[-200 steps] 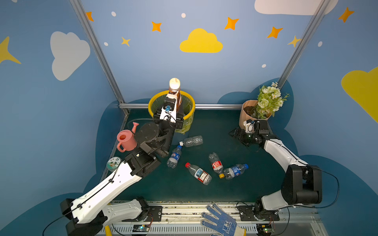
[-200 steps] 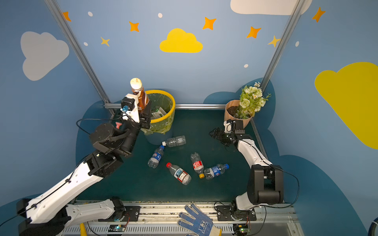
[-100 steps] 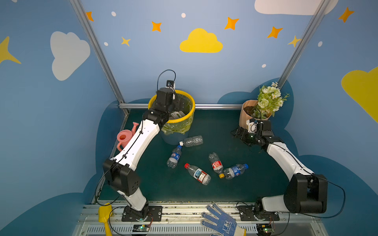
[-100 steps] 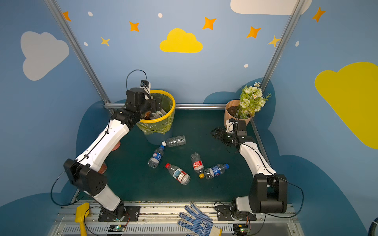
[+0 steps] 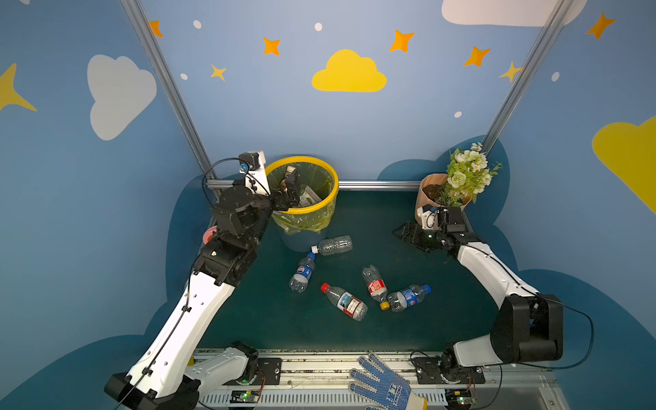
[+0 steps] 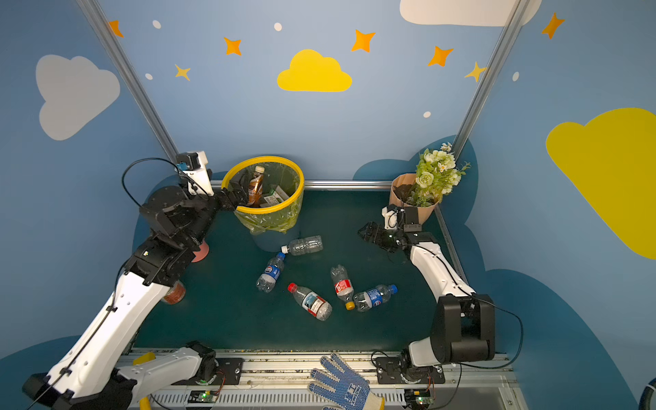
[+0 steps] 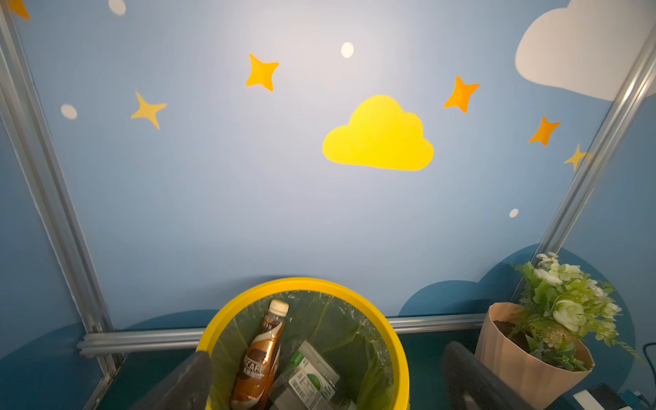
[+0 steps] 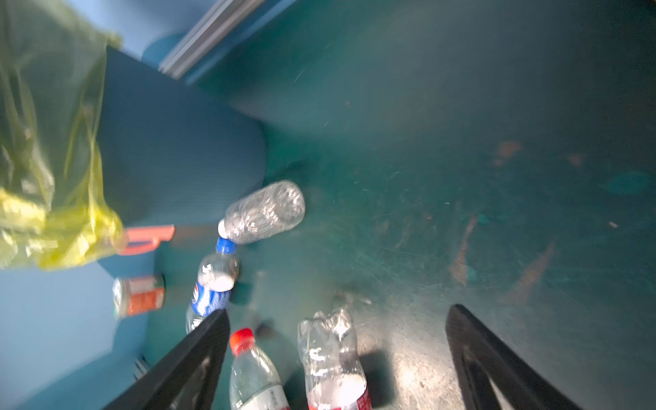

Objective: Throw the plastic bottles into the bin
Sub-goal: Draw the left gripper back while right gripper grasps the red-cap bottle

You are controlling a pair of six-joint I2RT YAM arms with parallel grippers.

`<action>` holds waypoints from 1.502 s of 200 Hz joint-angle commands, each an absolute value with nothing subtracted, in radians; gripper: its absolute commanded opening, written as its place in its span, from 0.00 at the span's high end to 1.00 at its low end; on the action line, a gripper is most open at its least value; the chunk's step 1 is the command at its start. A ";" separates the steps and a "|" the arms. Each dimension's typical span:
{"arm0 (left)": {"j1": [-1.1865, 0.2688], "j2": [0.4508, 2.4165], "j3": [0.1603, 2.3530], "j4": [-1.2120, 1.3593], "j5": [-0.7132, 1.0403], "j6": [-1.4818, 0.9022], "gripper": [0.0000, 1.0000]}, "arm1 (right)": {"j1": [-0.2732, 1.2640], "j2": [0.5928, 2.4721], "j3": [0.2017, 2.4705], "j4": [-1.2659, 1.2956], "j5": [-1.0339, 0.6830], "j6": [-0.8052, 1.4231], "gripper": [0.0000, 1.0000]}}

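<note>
The left gripper (image 5: 289, 189) is reaching over the left rim of the bin (image 5: 321, 206). Its fingers (image 7: 191, 380) are standing wide apart with nothing between them. The bin is standing at the far edge of the table (image 5: 390, 333), left of the middle, with a yellow-green bag hanging over its yellow rim. Inside it a brown bottle (image 6: 255, 186) is leaning cap-up against the wall, out of the gripper's hold.

The right gripper (image 5: 404, 232) is hanging at the far right, just in front of the flower pot (image 5: 424, 198), and is pointing left toward the middle. Its fingers (image 8: 209, 340) are spread wide and are holding nothing.

Five bottles are lying on their sides on the table between the arms. A clear bottle (image 5: 333, 245) with a white cap is lying just beside the bin's base, on its near side. Its cap is sitting just beside the blue cap of a blue-labelled bottle (image 5: 301, 273), whose base is pointing toward the near edge. Nearer still, a red-capped bottle (image 5: 346, 301) is lying at a slant. To its right a yellow-capped bottle (image 5: 374, 285) with a red label and a blue-capped bottle (image 5: 408, 296) are lying together. The yellow cap seems to be touching the blue-capped bottle's base.

A blue-dotted glove (image 5: 383, 387) is lying on the rail at the near edge.
</note>
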State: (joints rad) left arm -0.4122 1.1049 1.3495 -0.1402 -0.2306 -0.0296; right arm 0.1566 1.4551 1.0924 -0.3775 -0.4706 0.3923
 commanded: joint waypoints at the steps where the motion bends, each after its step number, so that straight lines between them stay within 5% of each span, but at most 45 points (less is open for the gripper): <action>1: -0.399 1.090 1.248 -0.195 -0.295 -0.120 0.00 | 0.227 1.479 1.175 -0.467 -0.477 0.278 0.10; 150: -0.290 0.797 0.764 -0.363 -0.409 -0.474 0.00 | 0.788 1.792 1.418 -0.893 -0.383 0.000 0.19; 300: -0.279 0.679 0.718 -0.440 -0.442 -0.489 0.00 | 0.934 2.021 1.534 -1.103 -0.276 -0.054 0.22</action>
State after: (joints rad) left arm -0.2813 0.6868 0.7273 -0.4171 -0.4244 -0.4774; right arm 0.9257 1.9877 1.5089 -1.0492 -0.3058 -0.0444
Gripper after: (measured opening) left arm 0.998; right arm 0.778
